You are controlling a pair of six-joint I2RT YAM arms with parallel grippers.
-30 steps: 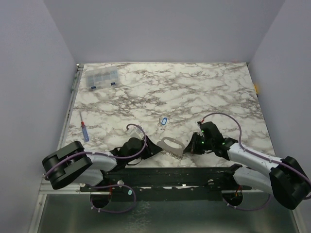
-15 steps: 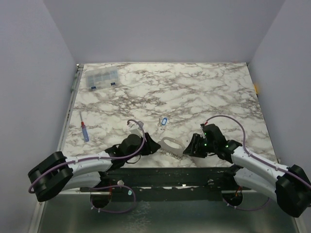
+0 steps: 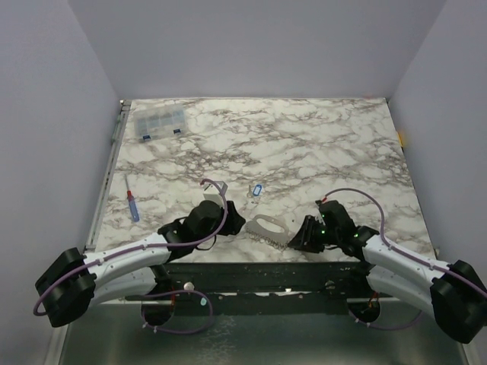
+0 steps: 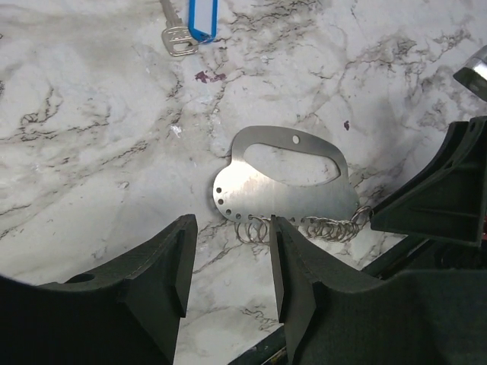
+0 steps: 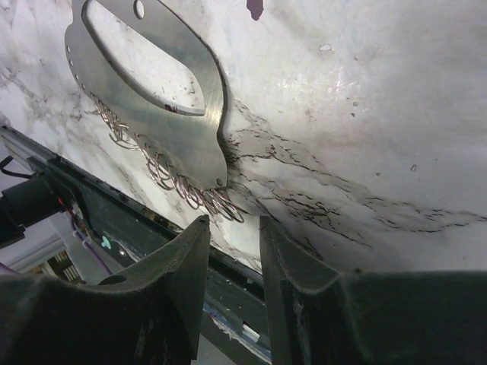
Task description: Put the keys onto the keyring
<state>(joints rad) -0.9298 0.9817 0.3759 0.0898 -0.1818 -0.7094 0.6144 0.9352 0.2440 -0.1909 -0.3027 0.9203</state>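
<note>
keyring [image 4: 251, 186] flat by the near edge of the bench [image 3: 342, 144], between my left gripper [image 4: 228, 251] and right gripper [image 5: 233, 243], both half-open, empty. i'd pin it down with 1 gripper first, then fetch the blue-tagged key [image 4: 176, 38] beyond.

Readable text: I find none in any of my views.
Tag [image 4: 203, 15]: blue with a white strip, on the key [image 4: 176, 36] at the top of my left wrist view. I can make out no writing on the strip.
Keyring [image 4: 259, 186]: bare metal. From either wrist I can read no stamp or number on it.
Box [image 3: 160, 122]: two small blue patches on its front, seen from above, too small for me to read.
Screwdriver [image 3: 132, 205]: blue and red handle, and I can read no lettering on it.
</note>
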